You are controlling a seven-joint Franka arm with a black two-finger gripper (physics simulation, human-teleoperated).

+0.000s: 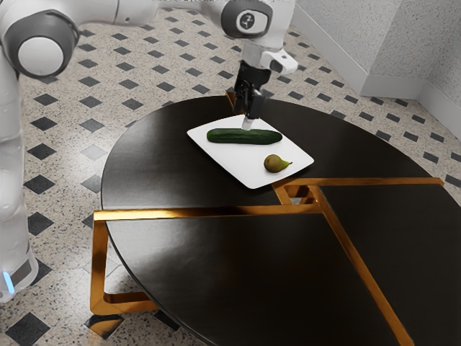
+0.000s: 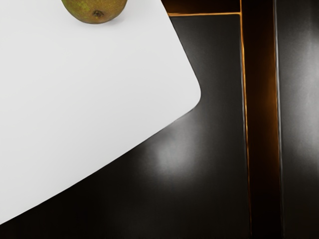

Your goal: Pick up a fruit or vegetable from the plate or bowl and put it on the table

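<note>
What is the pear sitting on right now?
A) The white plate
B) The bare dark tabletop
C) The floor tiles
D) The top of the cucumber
A: the pear rests on the white plate, near one edge, with the cucumber lying apart from it on the same plate.
</note>
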